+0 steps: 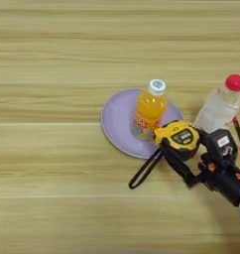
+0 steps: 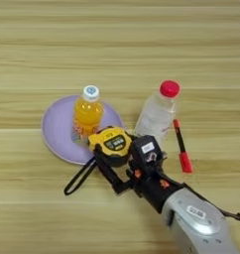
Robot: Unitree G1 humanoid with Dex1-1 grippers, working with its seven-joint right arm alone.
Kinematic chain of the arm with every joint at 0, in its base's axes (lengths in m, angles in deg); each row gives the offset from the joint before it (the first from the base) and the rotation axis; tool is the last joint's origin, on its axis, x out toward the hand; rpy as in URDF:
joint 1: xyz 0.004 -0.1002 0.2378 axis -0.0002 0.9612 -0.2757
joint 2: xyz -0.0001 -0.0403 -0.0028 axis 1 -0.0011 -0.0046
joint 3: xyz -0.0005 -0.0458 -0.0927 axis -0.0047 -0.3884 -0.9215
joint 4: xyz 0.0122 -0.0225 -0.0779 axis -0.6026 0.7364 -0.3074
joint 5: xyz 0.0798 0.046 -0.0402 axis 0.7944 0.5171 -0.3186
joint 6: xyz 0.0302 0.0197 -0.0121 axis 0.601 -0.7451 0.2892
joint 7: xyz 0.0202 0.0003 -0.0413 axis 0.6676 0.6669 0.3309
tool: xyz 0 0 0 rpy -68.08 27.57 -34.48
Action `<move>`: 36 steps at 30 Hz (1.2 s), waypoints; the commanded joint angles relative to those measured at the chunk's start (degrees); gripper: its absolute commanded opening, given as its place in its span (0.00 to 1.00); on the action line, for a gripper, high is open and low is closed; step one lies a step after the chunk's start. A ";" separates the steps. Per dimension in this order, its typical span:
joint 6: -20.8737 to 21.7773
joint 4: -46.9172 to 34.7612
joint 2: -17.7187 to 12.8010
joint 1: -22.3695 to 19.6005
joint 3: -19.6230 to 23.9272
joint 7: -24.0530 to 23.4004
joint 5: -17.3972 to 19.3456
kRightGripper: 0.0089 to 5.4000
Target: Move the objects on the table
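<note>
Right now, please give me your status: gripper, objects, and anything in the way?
Right gripper shut on tape measure above plate edge. Juice bottle upright on plate. Clear bottle close behind; red marker to its right.

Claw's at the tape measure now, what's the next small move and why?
Probably a carry to the right, as it's already lifted. The claw looks closed around the tape measure, which is held above the purple plate's near edge beside the orange-juice bottle, with the clear bottle close behind. Its black strap hangs above the table; carrying it too low risks knocking a bottle.
</note>
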 commanded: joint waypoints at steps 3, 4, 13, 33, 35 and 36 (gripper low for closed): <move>4.24 -0.75 -0.79 -1.33 3.01 -0.61 0.75 0.79; 4.38 -0.62 -0.83 -1.17 3.48 -0.66 0.78 0.79; 5.31 2.69 -1.37 -0.44 10.03 -0.98 1.20 0.79; 8.68 15.15 -4.59 -6.97 20.22 -2.73 0.30 0.79; 9.26 17.09 -5.19 -8.20 20.75 -2.81 -0.14 0.79; 9.47 18.01 -5.46 -8.84 20.95 -2.95 -0.37 0.79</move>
